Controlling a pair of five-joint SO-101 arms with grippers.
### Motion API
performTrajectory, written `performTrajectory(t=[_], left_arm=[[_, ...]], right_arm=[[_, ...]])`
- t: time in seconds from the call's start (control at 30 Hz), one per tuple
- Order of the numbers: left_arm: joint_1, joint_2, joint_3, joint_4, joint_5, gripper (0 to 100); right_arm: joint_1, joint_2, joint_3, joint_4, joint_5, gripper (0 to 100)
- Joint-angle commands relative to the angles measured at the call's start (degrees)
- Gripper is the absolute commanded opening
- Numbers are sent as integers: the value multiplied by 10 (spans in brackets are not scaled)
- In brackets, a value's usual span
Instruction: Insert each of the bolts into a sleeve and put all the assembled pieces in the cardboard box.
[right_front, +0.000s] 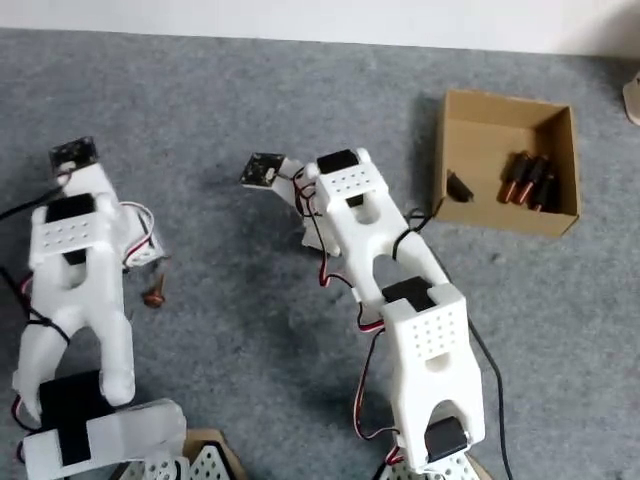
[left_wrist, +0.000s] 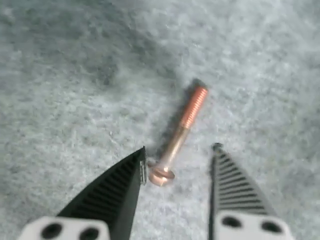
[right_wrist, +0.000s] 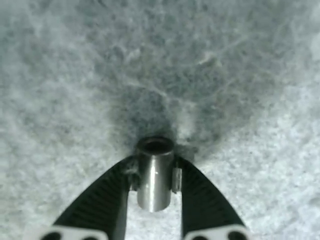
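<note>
On the grey felt (right_front: 230, 340), a copper bolt (left_wrist: 181, 127) lies flat between the fingers of the left gripper (left_wrist: 180, 149), which stand apart, not touching it. Bolt head sits just beside one fingertip. Right gripper (right_wrist: 155, 172) is clamped on a metal sleeve (right_wrist: 155, 187), its bore end pointing away over the felt. Cardboard box (right_front: 480, 140) beyond the right arm; assembled pieces (right_front: 527, 180) lie together inside.

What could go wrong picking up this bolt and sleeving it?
The copper threaded bolt lies flat on the grey carpet, its head close to one finger of the open left gripper; closing may nudge it aside. The right gripper holds the short steel sleeve only at its fingertips, so pressing the bolt in might tilt it.
</note>
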Motion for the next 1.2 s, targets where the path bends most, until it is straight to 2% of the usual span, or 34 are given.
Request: performTrajectory(t=[0.0, 0.57, 0.83, 1.17], left_arm=[[18, -4, -24, 9, -8, 155], [21, -2, 54, 10, -104, 155], [20, -2, 85, 9, -129, 155], [18, -1, 87, 4, -127, 138]], right_arm=[[4, 4, 26, -3, -9, 6], [4, 4, 26, -3, -10, 6], [4, 4, 26, -2, -10, 6], [5, 4, 26, 0, -10, 6]])
